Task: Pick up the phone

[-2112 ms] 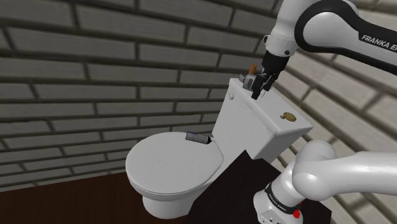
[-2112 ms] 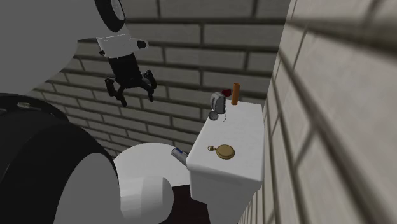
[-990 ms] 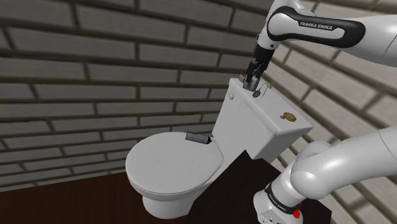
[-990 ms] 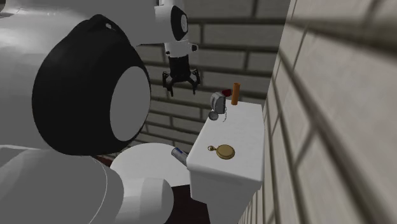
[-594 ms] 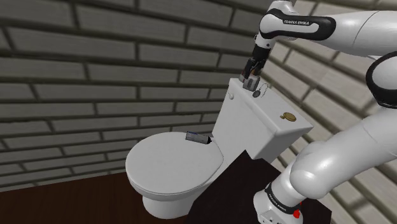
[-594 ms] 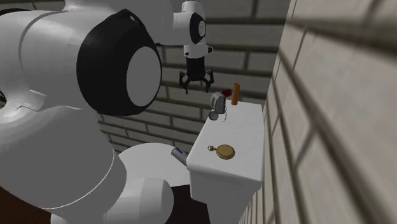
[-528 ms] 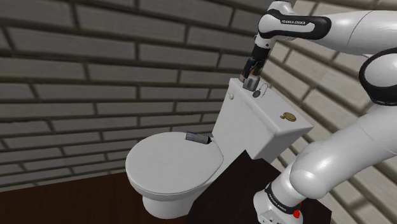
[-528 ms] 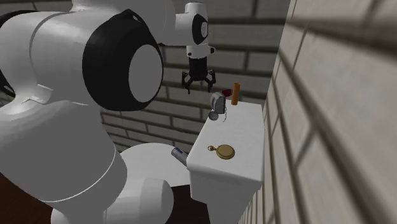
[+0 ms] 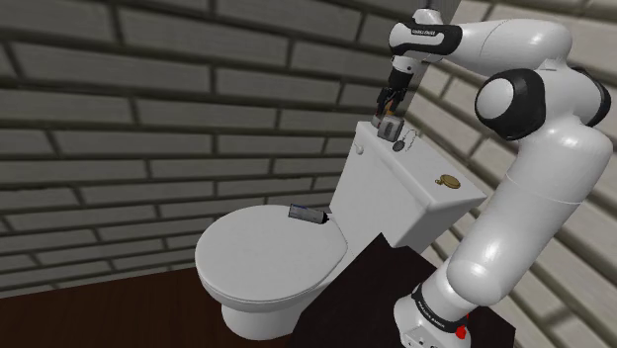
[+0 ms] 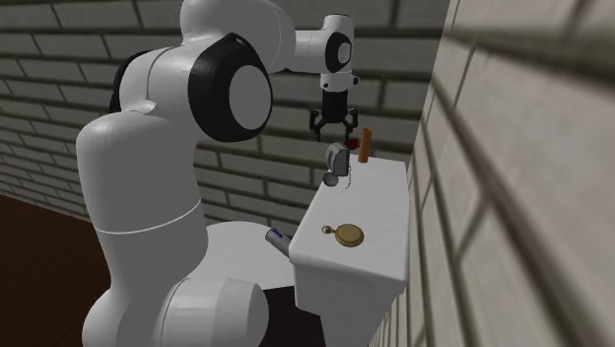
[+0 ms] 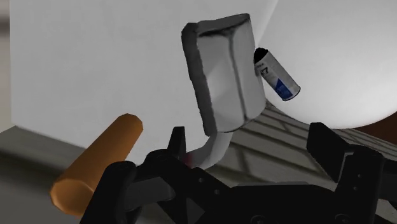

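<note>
The gripper [image 10: 334, 129] hangs point-down just above the phone [image 10: 337, 162], its 2 fingers spread wide and holding nothing. The phone is a grey-white block that stands upright at the far end of the tank [image 10: 375, 211] lid, right under the fingertips, with a gap between them and its top in the second exterior view. In the wrist view the gripper [image 11: 249, 139] frames the phone [image 11: 222, 71], which sits beyond the tips and closer to 1 finger than the other; neither finger touches it there. An orange cylinder [image 11: 98, 162] lies outside that nearer finger, just beside the phone. A small can [image 11: 277, 75] with a blue band shows past the phone on the other finger's side, down on the toilet lid [image 9: 267, 252] against the tank. In the shoulder view the gripper [image 9: 389, 106] is over the phone [image 9: 389, 129]. A gold watch [image 10: 347, 234] lies on the tank lid, well apart from the fingers.
</note>
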Motion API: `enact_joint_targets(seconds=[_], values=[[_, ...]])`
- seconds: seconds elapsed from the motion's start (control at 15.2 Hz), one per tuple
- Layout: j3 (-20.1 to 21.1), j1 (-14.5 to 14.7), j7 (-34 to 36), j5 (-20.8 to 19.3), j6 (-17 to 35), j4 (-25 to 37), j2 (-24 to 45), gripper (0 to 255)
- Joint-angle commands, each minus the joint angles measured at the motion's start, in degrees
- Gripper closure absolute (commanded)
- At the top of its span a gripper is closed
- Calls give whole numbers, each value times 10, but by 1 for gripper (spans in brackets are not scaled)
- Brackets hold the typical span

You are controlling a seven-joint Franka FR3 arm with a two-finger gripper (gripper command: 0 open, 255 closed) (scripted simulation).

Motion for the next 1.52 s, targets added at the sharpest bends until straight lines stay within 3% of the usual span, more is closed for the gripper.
enact_joint_targets(seconds=[0.0, 0.59, 0.66, 1.25, 1.45], values=[[-4, -16, -19, 23, -6, 36, 37, 0], [-1, -12, -20, 23, 53, -23, 36, 0], [-1, -13, -20, 24, 52, -22, 37, 255], [-1, -12, -20, 23, 53, -23, 36, 255], [-2, -14, -19, 22, 30, -1, 35, 255]])
